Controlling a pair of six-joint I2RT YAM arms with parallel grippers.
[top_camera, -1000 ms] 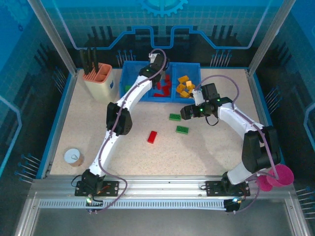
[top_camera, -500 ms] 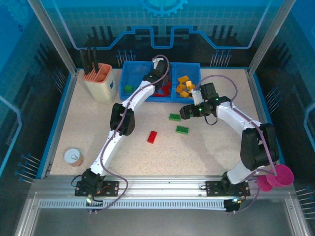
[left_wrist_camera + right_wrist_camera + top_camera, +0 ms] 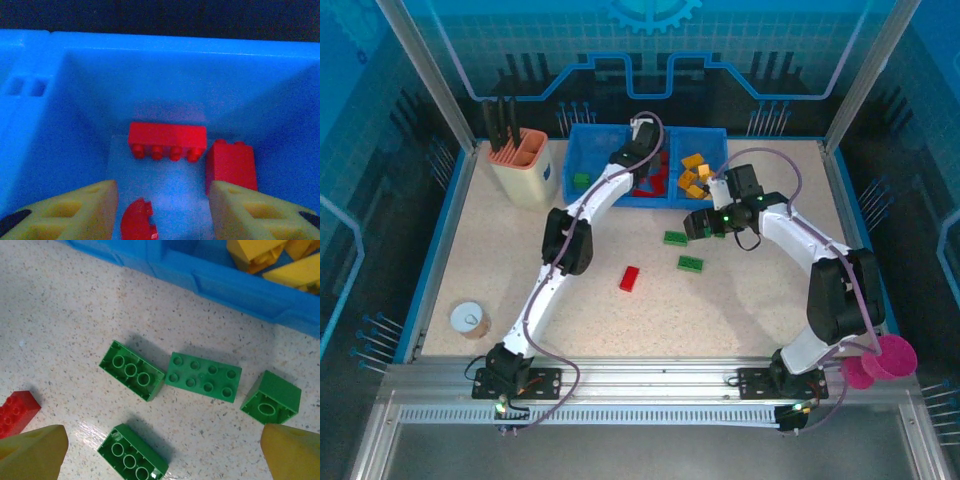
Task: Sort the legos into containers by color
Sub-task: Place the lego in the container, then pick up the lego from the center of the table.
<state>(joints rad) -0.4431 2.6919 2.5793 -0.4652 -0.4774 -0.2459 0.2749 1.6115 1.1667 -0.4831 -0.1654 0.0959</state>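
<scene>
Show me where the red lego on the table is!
In the top view the red lego lies on the table, left of the green legos and nearer the front.

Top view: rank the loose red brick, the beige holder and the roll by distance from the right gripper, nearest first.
1. The red brick, on the open table to the lower left of the right gripper.
2. The holder, in the far left corner.
3. The roll, by the near left edge.

Red legos [image 3: 167, 141] in tray's middle compartment [image 3: 165, 75]; green legos [image 3: 202, 376] loose nearby.
</scene>
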